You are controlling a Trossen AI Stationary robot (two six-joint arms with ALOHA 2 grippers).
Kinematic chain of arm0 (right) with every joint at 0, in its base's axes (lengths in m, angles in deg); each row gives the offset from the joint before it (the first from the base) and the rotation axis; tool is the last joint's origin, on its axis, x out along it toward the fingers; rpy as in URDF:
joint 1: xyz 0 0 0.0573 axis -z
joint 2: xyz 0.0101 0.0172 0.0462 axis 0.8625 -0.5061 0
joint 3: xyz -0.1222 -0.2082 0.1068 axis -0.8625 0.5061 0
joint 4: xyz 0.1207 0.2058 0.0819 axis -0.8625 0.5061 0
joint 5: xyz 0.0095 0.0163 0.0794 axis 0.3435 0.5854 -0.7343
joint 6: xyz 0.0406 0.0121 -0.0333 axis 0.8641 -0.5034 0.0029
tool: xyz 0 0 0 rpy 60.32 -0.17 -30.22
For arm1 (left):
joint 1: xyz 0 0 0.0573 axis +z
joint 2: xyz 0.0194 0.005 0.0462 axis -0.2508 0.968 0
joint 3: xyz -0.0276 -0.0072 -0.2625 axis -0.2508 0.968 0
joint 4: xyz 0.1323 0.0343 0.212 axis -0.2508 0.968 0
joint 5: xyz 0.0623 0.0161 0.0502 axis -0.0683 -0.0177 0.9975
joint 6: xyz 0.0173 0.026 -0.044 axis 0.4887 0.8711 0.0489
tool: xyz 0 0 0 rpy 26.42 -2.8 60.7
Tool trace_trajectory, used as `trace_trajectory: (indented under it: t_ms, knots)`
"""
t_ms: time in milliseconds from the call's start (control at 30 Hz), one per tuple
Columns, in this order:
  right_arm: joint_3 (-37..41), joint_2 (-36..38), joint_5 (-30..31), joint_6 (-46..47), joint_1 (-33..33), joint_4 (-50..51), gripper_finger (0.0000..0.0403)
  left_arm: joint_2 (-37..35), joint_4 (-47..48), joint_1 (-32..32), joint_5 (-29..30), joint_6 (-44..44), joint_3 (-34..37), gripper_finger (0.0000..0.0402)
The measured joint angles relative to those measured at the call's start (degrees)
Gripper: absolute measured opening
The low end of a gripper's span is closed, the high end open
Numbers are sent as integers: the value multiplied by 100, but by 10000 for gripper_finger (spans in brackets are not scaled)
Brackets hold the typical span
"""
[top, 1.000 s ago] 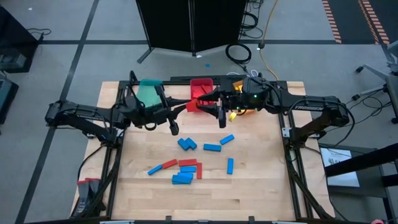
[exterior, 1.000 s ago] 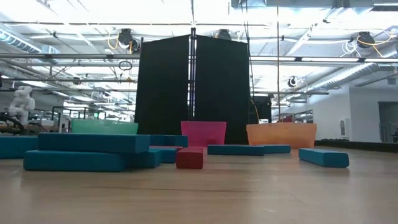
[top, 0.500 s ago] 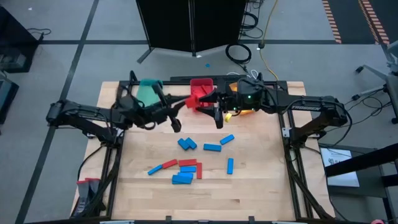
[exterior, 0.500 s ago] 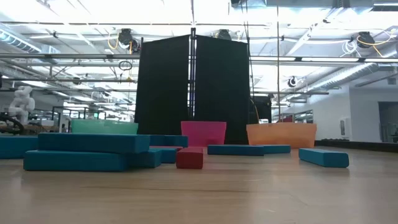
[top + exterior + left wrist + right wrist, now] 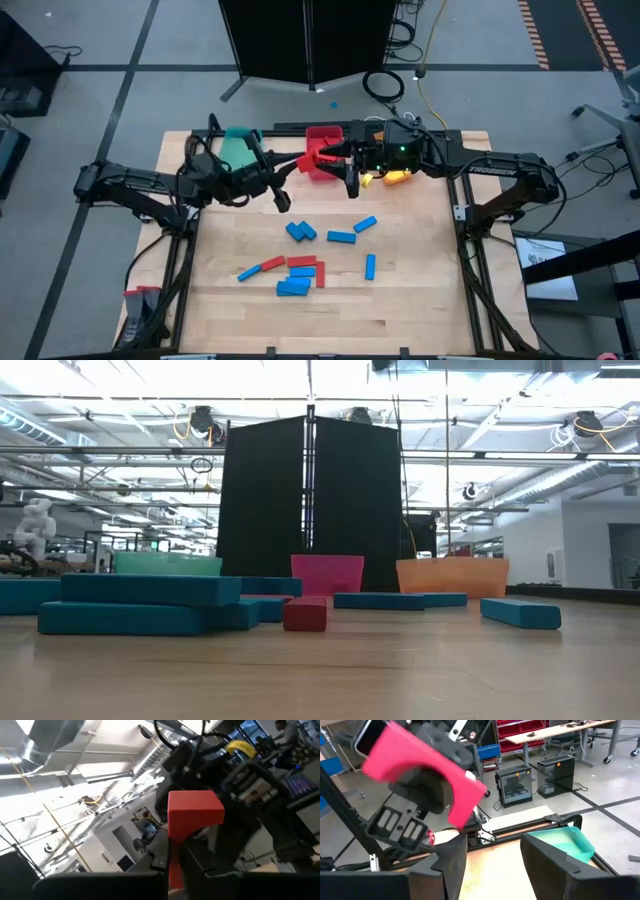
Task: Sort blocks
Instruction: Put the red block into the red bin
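My left gripper (image 5: 297, 168) hovers above the table just short of the red bin (image 5: 324, 138) and is shut on a red block (image 5: 315, 158); the left wrist view shows that block (image 5: 194, 812) sticking out past the fingers. My right gripper (image 5: 350, 181) hangs open and empty beside the red bin, its fingers (image 5: 454, 860) spread apart. Loose blue and red blocks (image 5: 300, 265) lie flat on the table's middle; the low view shows them (image 5: 140, 605) with one red block (image 5: 305, 613). Neither gripper appears in the low view. My left gripper pinches the red block between its two fingers (image 5: 160, 857) at the block's lower end (image 5: 175, 857). The fingers lie along the bar, whose other end points away from them toward the red bin. The block is lifted clear of the table.
A teal bin (image 5: 240, 148), the red bin and an orange bin (image 5: 397, 176), partly under my right arm, stand along the far edge; they show in the low view as teal (image 5: 167, 564), red (image 5: 327, 574) and orange (image 5: 452, 573). Bare wood (image 5: 400, 300) lies near the front.
My left gripper has carried the red block a little toward the far edge and the red bin, staying shut on it. My right gripper has drawn slightly toward the far edge. The loose blocks have stayed put.
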State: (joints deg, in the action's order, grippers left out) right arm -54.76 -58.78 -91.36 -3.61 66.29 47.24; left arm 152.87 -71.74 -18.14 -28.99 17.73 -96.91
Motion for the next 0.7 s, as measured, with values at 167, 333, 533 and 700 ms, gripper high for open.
trace_trajectory:
  t_ms: [167,333,533,700]
  knots:
    - [0,-2,11,4,0,68,183,4,368,28,-39,-5,-4,22]
    - [0,-2,7,21,0,69,183,26,358,29,-35,119,-9,22]
    - [2,-2,40,142,7,92,183,33,460,107,37,717,-11,22]
    - [-7,14,-170,254,-10,0,183,60,801,133,191,1035,9,22]
